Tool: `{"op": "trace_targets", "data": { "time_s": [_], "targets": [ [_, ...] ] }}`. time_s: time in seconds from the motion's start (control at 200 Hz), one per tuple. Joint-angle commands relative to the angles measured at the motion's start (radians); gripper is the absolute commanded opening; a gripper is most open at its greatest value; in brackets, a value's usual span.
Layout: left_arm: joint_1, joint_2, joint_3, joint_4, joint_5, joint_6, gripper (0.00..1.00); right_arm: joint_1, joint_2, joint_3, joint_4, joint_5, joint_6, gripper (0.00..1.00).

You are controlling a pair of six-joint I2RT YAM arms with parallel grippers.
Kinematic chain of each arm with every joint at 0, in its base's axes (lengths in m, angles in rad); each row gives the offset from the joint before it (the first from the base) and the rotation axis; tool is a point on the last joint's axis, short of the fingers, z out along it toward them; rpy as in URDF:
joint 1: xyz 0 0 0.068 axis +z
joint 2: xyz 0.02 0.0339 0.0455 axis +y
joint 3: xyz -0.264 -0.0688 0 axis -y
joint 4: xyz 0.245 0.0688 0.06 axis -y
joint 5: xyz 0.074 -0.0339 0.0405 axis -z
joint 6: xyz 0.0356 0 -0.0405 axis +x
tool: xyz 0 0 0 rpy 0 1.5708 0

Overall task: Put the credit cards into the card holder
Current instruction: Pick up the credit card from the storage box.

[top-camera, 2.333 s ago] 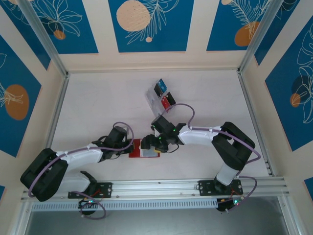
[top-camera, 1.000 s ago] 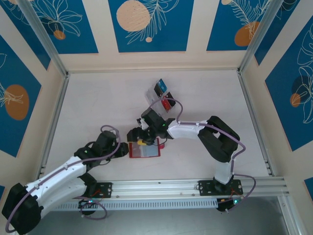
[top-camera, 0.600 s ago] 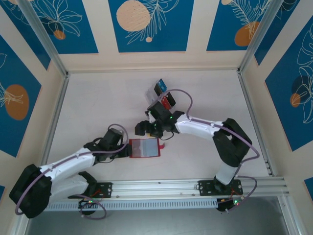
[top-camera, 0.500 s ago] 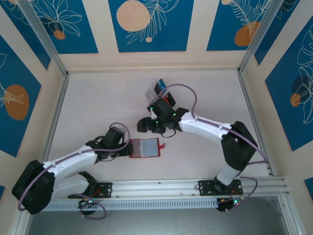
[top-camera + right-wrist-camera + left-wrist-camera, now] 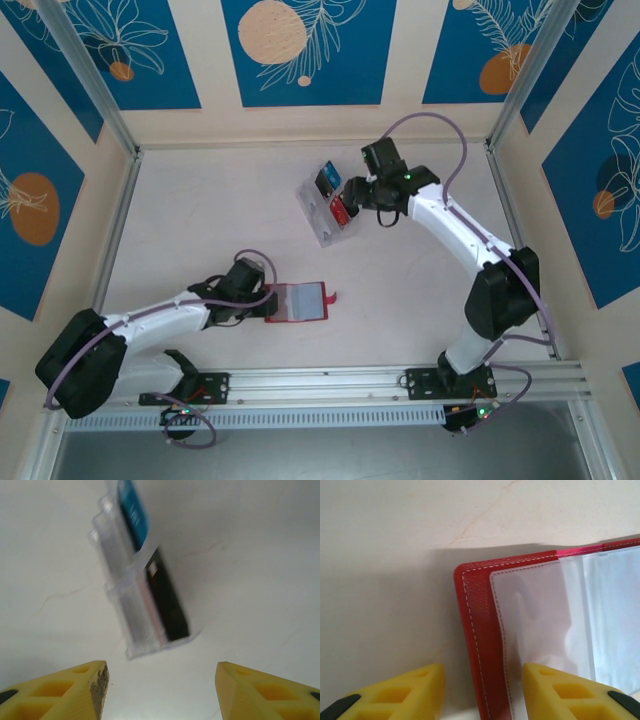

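The card holder (image 5: 300, 301) is a red wallet lying open on the table, clear sleeves up, snap tab on its right. My left gripper (image 5: 263, 303) is open at its left edge. In the left wrist view the stitched red border (image 5: 476, 645) runs between the yellow fingers (image 5: 400, 692) of the left gripper (image 5: 482, 697). Credit cards stand in a clear rack (image 5: 322, 205): a blue card (image 5: 325, 178), a black card, a red card (image 5: 343, 211). My right gripper (image 5: 354, 193) is open beside the rack. The right wrist view has the right gripper (image 5: 160, 695), blue card (image 5: 132, 512) and black card (image 5: 167, 597).
The clear slotted rack (image 5: 132, 615) stands at the back centre of the white table (image 5: 200, 220). Aluminium rails (image 5: 115, 240) and patterned walls close in the sides and back. A metal rail (image 5: 330, 380) runs along the near edge by the arm bases.
My right arm has left the wallet and swung up to the rack at the back. The wallet now lies uncovered. The left gripper has stayed at the wallet's left edge.
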Motion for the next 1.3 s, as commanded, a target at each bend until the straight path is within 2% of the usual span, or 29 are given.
{"op": "trace_targets", "data": {
  "time_s": [0.0, 0.24, 0.465, 0.64, 0.835, 1.295],
  "targets": [
    [-0.014, -0.037, -0.002, -0.001, -0.02, -0.004, 0.47, -0.041, 0.081, 0.09, -0.064, -0.013, -0.087, 0.59],
    [-0.014, -0.007, 0.054, -0.067, -0.04, 0.041, 0.46, -0.104, 0.21, 0.219, -0.087, -0.131, -0.123, 0.59],
    [-0.013, 0.046, 0.033, -0.039, -0.032, 0.039, 0.42, -0.102, 0.322, 0.32, -0.13, -0.161, -0.158, 0.58],
    [-0.014, 0.068, 0.018, -0.03, -0.038, 0.037, 0.37, -0.094, 0.35, 0.319, -0.138, -0.162, -0.168, 0.57],
    [-0.014, 0.07, -0.008, -0.01, -0.029, 0.024, 0.32, -0.075, 0.359, 0.311, -0.142, -0.175, -0.185, 0.51],
    [-0.014, 0.071, -0.021, 0.011, -0.02, 0.01, 0.31, -0.054, 0.418, 0.374, -0.197, -0.167, -0.201, 0.43]
  ]
}}
